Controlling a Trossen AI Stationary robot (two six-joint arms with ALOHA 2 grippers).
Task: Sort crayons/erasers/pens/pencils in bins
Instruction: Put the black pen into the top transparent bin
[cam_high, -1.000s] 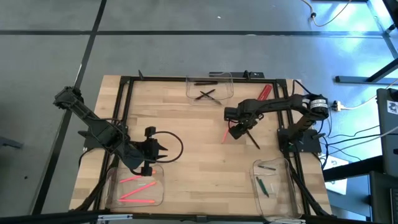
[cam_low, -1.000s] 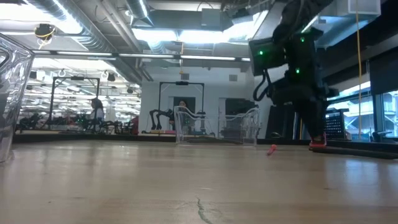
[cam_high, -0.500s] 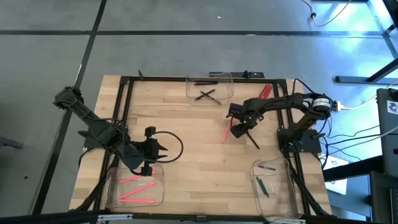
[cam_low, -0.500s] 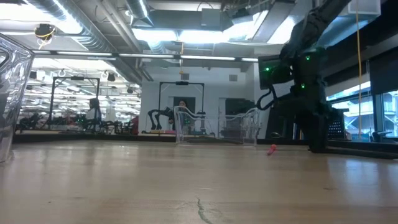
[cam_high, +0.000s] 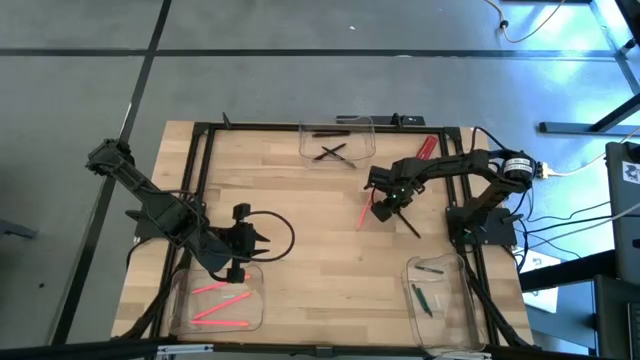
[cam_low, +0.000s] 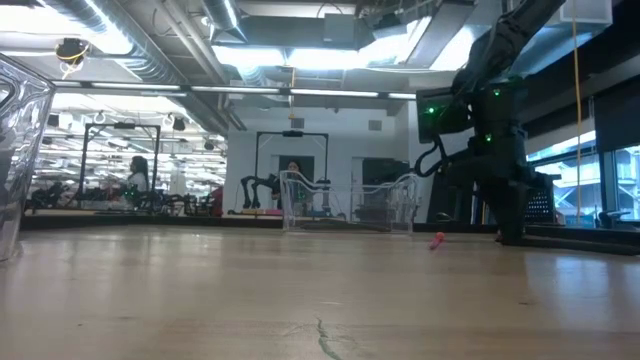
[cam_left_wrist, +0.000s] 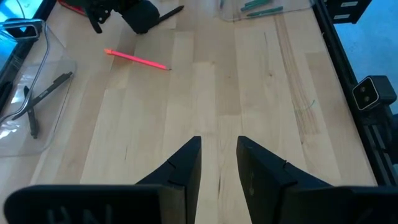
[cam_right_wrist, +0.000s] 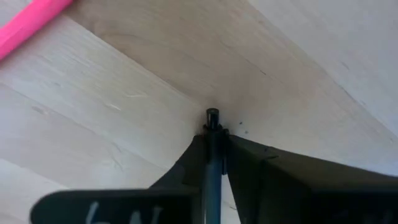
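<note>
A: Quickly, near edge first — what is sitting there?
B: Two bins. The left bin is holding pink sticks; the right bin is holding short green-grey sticks.
A: And the left arm?
B: The left gripper is hovering just beyond the left bin, over bare table. Its fingers are standing a narrow gap apart, holding nothing.
A: Moving to the middle?
B: The right gripper is sitting low on the table, right of centre. Its jaws are pinching a black pen, whose tip is poking out between them against the wood. From above, the pen is trailing out of the gripper toward the right bin.
A: Anything loose?
B: A pink stick is lying on the table just beside the right gripper, on its left.
A: Far edge?
B: The third bin is holding black sticks, two of them crossing. A red block is lying near the far right corner.
A: Beyond the table?
B: A person is showing far off in the room, too small to tell more.
</note>
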